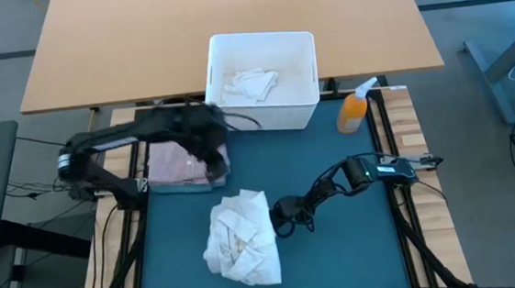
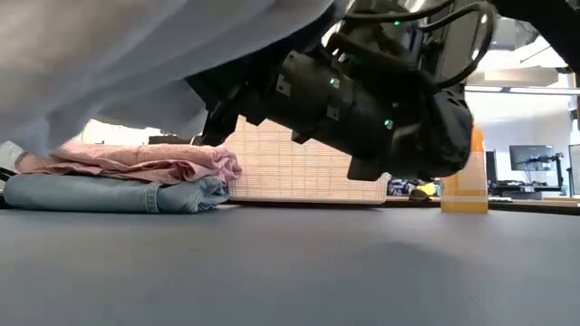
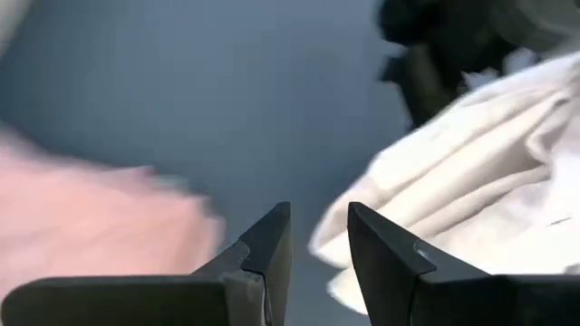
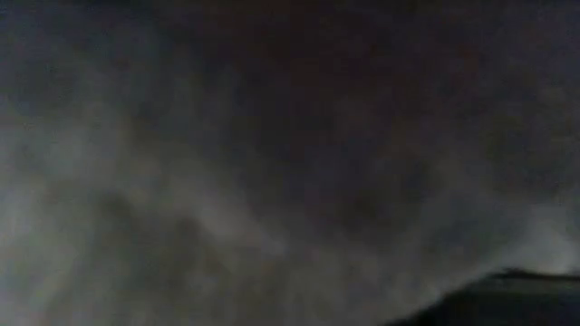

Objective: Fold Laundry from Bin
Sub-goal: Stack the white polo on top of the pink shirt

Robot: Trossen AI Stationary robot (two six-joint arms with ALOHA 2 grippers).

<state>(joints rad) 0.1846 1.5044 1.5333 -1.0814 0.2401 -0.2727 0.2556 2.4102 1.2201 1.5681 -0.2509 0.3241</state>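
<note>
1. The left gripper (image 1: pixel 214 158) hung over the edge of the folded pink shirt (image 1: pixel 174 163), which lay on the folded jeans (image 2: pixel 109 193); its jaws stood slightly apart, holding nothing.
2. The right gripper (image 1: pixel 282 223) held the crumpled white cloth (image 1: pixel 242 237) above the desk mat (image 1: pixel 340 257), jaws closed.
3. The bin (image 1: pixel 306 113) held another white cloth piece (image 1: pixel 251 84).

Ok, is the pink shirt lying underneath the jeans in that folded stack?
No, the pink shirt lies on top of the folded jeans in the low view.
</note>
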